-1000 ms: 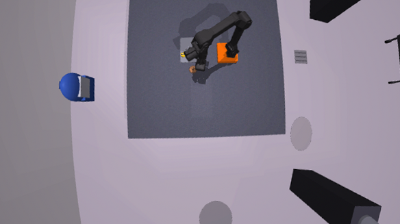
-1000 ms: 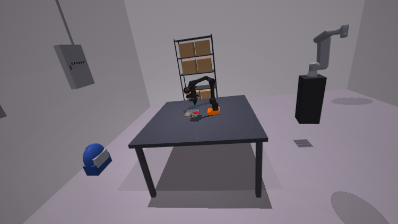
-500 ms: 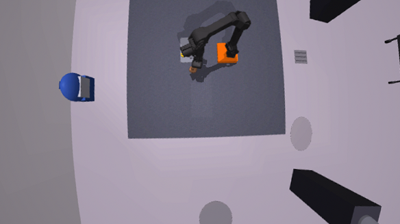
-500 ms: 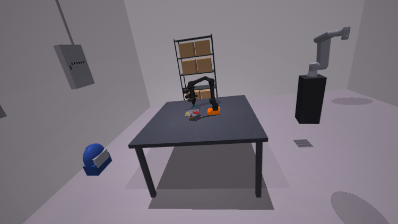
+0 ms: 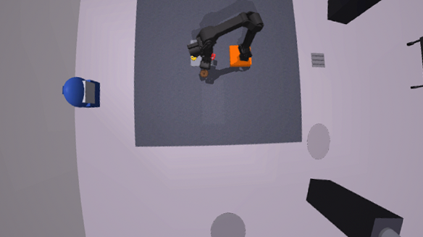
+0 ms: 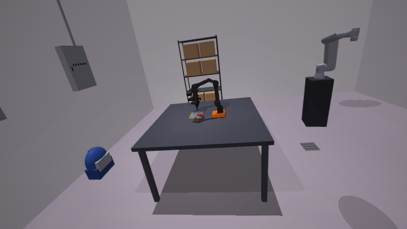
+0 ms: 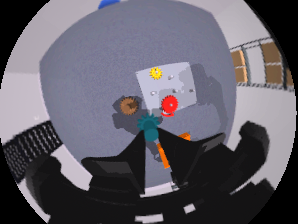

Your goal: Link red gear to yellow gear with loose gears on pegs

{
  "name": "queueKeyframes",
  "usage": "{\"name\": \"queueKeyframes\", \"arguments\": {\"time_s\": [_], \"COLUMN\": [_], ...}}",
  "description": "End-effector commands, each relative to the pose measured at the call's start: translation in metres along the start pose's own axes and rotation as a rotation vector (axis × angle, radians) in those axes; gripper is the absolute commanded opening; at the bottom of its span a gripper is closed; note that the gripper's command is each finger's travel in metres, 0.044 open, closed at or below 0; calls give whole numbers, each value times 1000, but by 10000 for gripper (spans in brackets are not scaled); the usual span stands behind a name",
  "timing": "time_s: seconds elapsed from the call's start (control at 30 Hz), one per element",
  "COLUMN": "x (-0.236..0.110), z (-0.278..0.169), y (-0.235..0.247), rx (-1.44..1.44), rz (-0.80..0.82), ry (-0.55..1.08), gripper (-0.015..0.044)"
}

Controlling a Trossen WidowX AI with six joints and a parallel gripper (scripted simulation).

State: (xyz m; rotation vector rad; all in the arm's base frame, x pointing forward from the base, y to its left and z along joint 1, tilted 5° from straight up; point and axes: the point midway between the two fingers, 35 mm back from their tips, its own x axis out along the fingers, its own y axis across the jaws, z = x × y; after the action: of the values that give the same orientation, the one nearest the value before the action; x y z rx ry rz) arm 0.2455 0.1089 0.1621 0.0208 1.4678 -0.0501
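My gripper (image 7: pixel 150 131) (image 6: pixel 196 106) is shut on the teal gear (image 7: pixel 148 122) (image 6: pixel 197 109) by its knob and holds it raised above the table. The grey board (image 7: pixel 181 68) (image 5: pixel 194 63) carries the red gear (image 7: pixel 170 104) (image 5: pixel 212 56) (image 6: pixel 200 115) at its near edge in the wrist view, and the yellow gear (image 7: pixel 156 76) (image 5: pixel 193 58) (image 6: pixel 190 116) at its far edge. Several bare pegs stand on the board, one a bare peg (image 7: pixel 153 93) left of the middle. A loose brown gear (image 7: pixel 129 106) (image 5: pixel 203 73) (image 6: pixel 195 120) stands on the table beside the board.
The orange arm base (image 5: pixel 235 58) (image 6: pixel 218 114) stands on the dark table (image 5: pixel 168 110) (image 6: pixel 182 133) to the right of the board in the top and exterior views. The arm reaches over the board and covers part of it in the top view.
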Motion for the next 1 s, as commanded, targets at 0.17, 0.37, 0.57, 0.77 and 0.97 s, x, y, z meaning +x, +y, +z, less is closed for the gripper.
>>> {"name": "queueKeyframes", "arguments": {"time_s": [0.17, 0.37, 0.57, 0.77, 0.97], "x": [11, 17, 22, 27, 33], "z": [12, 19, 25, 31, 37], "y": [-14, -24, -34, -44, -55], "rx": [-4, -4, 7, 3, -2], "rz": [0, -1, -6, -6, -6], "ry": [8, 7, 7, 5, 4], "gripper": [0, 0, 0, 0, 0]}}
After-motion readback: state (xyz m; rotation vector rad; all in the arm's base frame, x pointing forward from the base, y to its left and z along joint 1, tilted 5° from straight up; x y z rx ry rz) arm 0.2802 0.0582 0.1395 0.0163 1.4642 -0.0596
